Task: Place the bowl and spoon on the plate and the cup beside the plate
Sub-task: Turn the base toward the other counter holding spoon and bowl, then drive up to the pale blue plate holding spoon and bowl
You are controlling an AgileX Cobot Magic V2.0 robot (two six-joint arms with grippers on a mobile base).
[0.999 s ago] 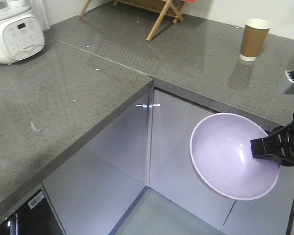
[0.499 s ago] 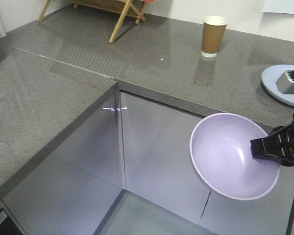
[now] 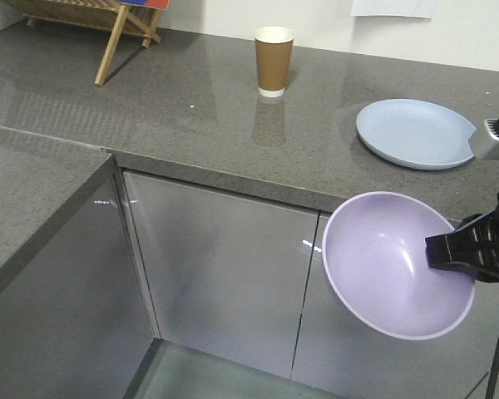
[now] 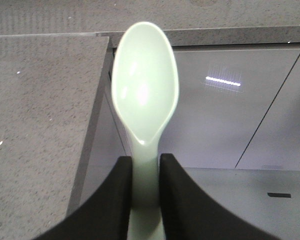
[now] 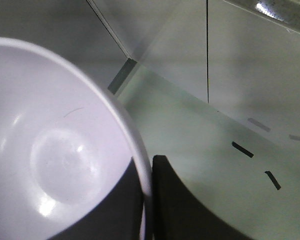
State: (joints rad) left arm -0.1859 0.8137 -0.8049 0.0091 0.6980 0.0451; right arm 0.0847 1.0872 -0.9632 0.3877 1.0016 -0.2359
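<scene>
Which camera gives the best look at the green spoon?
The left wrist camera: the spoon fills its middle, handle pinched between the jaws. The front camera catches only a sliver at its left edge; the right wrist camera shows just the bowl.

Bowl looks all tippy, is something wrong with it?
The lavender bowl is not broken or spilling; it is empty. It looks odd only because the right claw pinches its rim and holds it tilted in the air, in front of the cabinets, not on the counter.
</scene>
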